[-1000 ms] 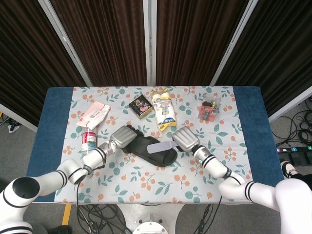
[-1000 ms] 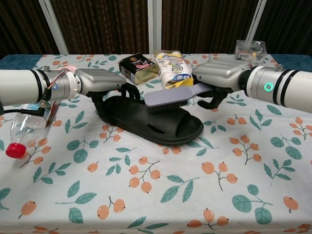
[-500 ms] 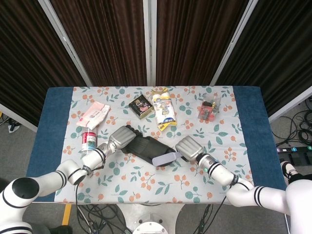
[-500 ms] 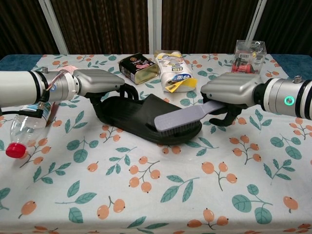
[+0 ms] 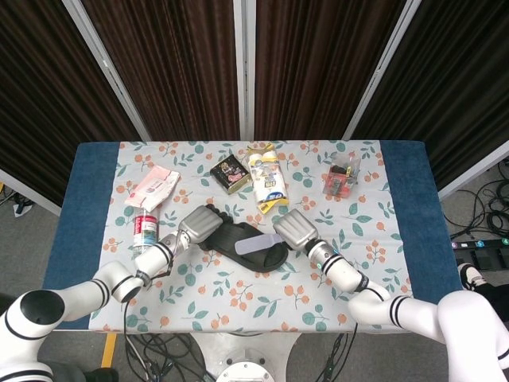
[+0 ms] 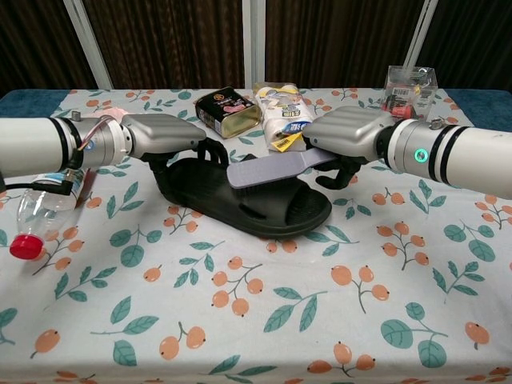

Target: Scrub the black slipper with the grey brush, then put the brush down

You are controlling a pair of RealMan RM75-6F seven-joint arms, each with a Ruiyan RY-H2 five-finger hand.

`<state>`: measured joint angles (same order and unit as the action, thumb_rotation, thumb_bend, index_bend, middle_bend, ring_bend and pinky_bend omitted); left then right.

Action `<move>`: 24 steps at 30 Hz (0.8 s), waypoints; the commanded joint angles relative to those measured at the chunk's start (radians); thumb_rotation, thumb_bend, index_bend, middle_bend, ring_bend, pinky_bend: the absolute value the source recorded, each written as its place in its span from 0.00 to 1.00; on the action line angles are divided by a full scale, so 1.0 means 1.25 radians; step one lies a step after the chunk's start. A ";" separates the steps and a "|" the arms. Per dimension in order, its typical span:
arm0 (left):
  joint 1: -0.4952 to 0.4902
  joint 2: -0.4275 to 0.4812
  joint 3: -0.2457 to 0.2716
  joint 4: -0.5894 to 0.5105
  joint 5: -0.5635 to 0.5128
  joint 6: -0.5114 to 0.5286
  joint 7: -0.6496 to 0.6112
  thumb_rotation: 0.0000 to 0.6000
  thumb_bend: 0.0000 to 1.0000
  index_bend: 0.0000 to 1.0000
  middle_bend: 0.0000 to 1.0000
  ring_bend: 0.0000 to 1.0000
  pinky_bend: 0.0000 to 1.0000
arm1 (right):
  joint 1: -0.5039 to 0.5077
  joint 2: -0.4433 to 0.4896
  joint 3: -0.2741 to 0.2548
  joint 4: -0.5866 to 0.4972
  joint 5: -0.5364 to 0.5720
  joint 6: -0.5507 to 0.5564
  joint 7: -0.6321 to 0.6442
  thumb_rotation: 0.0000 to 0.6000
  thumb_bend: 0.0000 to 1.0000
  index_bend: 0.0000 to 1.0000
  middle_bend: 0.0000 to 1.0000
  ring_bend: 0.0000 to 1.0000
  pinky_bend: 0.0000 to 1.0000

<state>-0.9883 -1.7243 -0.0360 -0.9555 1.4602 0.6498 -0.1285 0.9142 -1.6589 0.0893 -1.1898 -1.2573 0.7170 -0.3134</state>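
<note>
The black slipper [image 5: 254, 247] [image 6: 272, 210] lies flat on the floral tablecloth, toe end toward the right. My left hand [image 5: 200, 222] [image 6: 164, 136] grips its heel end. My right hand [image 5: 294, 229] [image 6: 346, 136] holds the grey brush [image 5: 256, 243] [image 6: 272, 170] by its handle. The brush head lies across the middle of the slipper, bristles down on its strap area.
A plastic bottle with a red cap [image 5: 144, 229] [image 6: 40, 213] lies at the left. Behind the slipper sit a dark tin [image 5: 230, 173] [image 6: 228, 109], a yellow-white packet [image 5: 266, 185] [image 6: 286, 117], a pink wipes pack [image 5: 151, 186] and a clear box [image 5: 341, 177] [image 6: 410, 82].
The brush swept from the slipper's middle out to its toe end half a second ago, then came back toward the heel. The left hand stayed holding the slipper.
</note>
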 commanded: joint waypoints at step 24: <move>0.040 0.132 -0.048 -0.196 -0.054 0.091 0.103 1.00 0.23 0.15 0.17 0.10 0.18 | -0.138 0.226 -0.042 -0.147 0.022 0.084 0.095 1.00 0.34 1.00 0.98 1.00 1.00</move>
<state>-0.9594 -1.5926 -0.0842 -1.1606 1.4073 0.7306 -0.0198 0.7474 -1.3626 0.0385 -1.3969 -1.2515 0.8421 -0.1908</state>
